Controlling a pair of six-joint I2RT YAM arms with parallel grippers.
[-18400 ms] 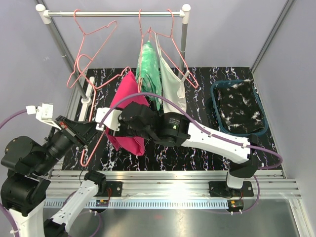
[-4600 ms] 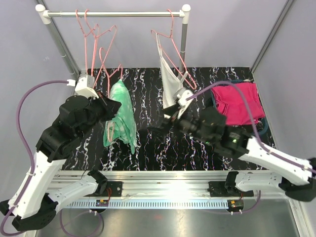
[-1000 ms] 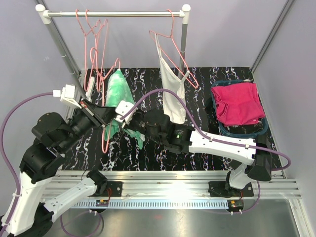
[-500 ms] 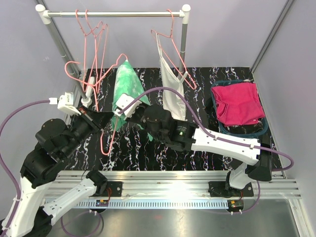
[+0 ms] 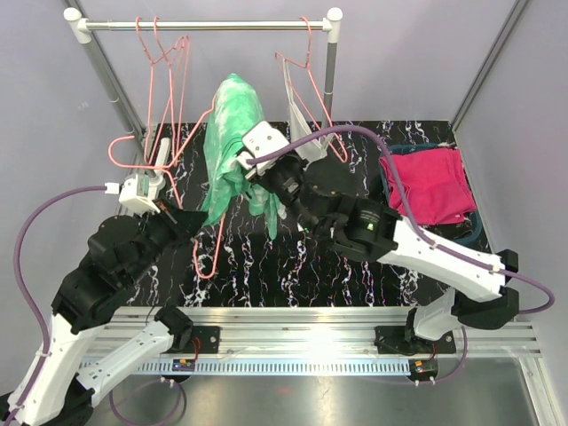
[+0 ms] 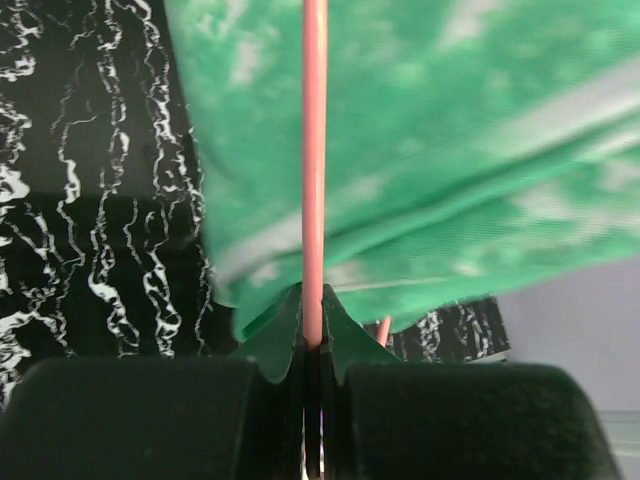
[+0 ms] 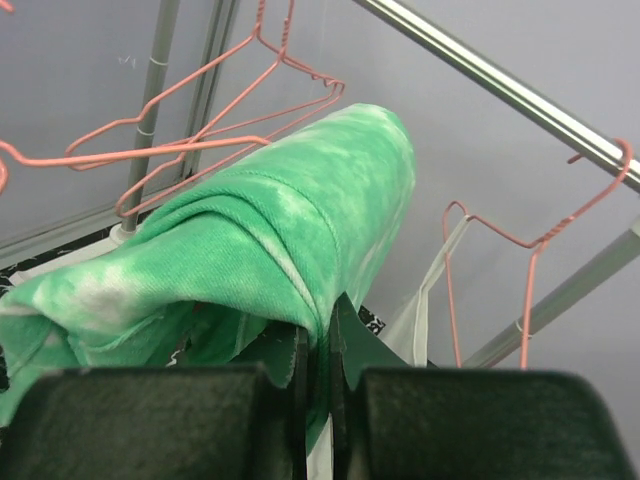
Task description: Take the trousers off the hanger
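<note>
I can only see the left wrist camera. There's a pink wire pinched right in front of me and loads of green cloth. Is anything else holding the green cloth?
Observer: Yes. The right end effector is shut on a fold of the green trousers and holds them up over the table.
Child: What else is hanging nearby?
Observer: Empty pink hangers hang at the left end of a rail, apart from the hanger that your left end effector grips.
</note>
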